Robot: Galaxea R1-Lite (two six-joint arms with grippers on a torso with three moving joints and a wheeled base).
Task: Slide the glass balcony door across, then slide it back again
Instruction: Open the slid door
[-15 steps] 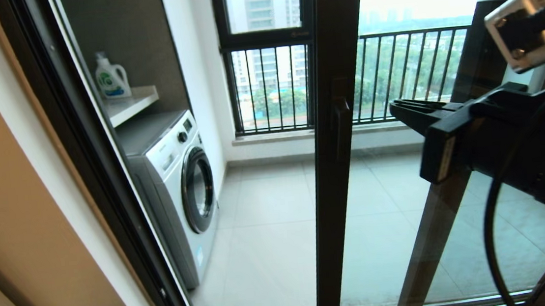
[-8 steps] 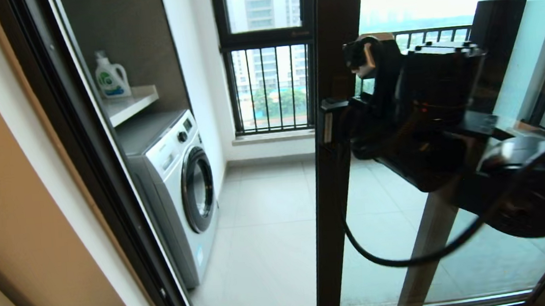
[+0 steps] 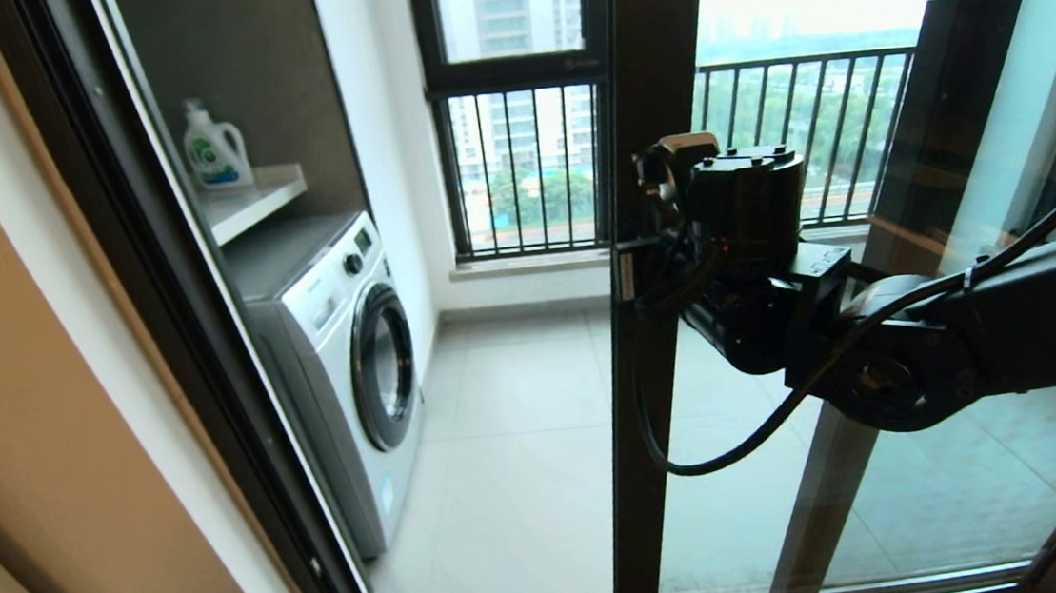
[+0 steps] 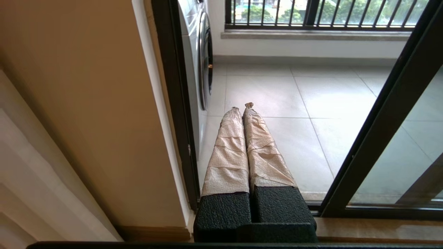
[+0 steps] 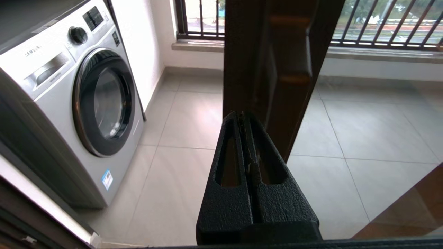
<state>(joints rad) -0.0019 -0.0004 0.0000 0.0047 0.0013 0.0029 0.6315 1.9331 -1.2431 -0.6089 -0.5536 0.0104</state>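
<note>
The glass balcony door stands part-way across, its dark brown upright in the middle of the head view with an opening to its left. My right gripper is shut on nothing, its tips against the upright's front at handle height. The wrist covers the black bar handle in the head view. In the right wrist view the shut gripper meets the upright, and the handle shows just past it. My left gripper, with taped fingers, hangs shut and low by the threshold, near the door's upright.
A white washing machine stands on the balcony at the left, with a detergent bottle on the shelf above. The far window with black railing bars is behind. A second dark-framed panel lies right of the door. A beige wall bounds the left.
My right arm swung in from the right and came down, bringing the shut gripper onto the door's upright at handle height. The door has not moved.
</note>
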